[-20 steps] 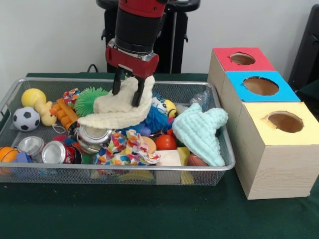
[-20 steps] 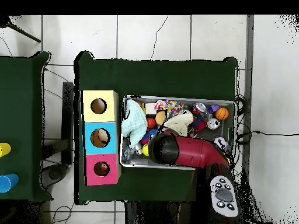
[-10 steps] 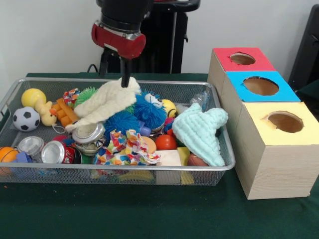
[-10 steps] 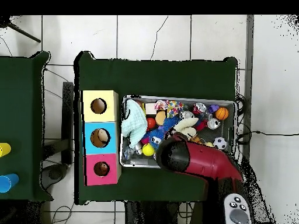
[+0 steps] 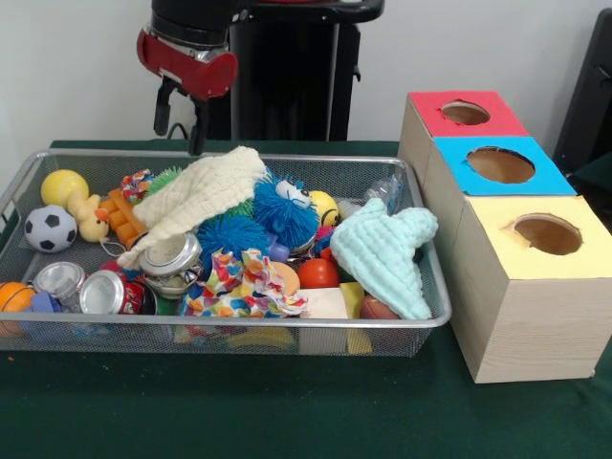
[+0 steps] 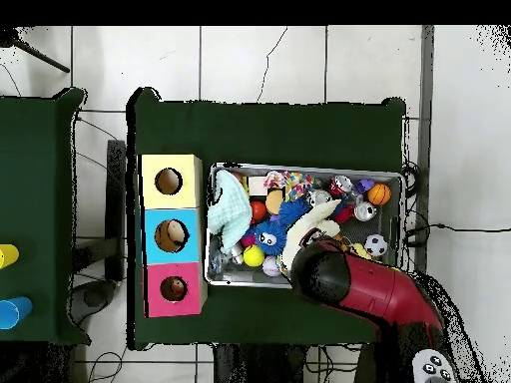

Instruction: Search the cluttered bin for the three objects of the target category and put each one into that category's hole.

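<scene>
The silver wire-mesh bin (image 5: 239,326) is full of clutter; it also shows in the overhead view (image 6: 304,167). My gripper (image 5: 180,122) hangs open and empty above the bin's far left part, just above a cream cloth (image 5: 196,196) that lies on the pile. The yellow duck (image 5: 92,221) lies at the left, with the orange ridged toy (image 5: 125,217) beside it. The monkey is hidden. The red-surrounded hole (image 5: 465,113) tops the farthest box on the right and shows in the overhead view (image 6: 173,289). In the overhead view the arm (image 6: 364,289) covers the gripper.
Boxes with a blue-surrounded hole (image 5: 500,164) and a yellow-surrounded hole (image 5: 546,233) stand right of the bin. In the bin lie a fuzzy blue ball (image 5: 284,207), a mint cloth (image 5: 384,252), a plain yellow ball (image 5: 63,185), a soccer ball (image 5: 49,228) and cans (image 5: 112,293).
The gripper has let go of the cream cloth, risen and moved to the picture's left. The cloth now lies on the pile, and the fuzzy blue ball is uncovered.
</scene>
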You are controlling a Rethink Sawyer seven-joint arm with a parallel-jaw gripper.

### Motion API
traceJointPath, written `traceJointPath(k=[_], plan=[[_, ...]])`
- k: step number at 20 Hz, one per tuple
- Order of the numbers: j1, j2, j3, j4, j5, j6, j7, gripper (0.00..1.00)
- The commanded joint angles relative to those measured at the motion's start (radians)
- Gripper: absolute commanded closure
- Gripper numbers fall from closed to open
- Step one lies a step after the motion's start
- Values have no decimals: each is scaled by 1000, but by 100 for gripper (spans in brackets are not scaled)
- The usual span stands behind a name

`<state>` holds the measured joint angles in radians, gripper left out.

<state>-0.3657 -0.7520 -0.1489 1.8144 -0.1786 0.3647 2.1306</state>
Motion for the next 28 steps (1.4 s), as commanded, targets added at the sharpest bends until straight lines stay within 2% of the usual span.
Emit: traceJointPath(k=[1, 2, 6, 8, 12, 17, 22, 28], plan=[[-44, 163, -6, 30, -35, -119, 120, 0], [-54, 201, -11, 17, -46, -160, 121, 0], [-62, 272, -33, 12, -42, -253, 142, 0], [-55, 296, -48, 10, -36, -294, 148, 0], [-31, 314, -99, 9, 4, -310, 160, 0], [-21, 290, -172, 11, 25, -293, 148, 0], [-103, 237, -124, 29, 6, -255, 98, 0], [-131, 175, -96, 37, 8, -184, 65, 0]])
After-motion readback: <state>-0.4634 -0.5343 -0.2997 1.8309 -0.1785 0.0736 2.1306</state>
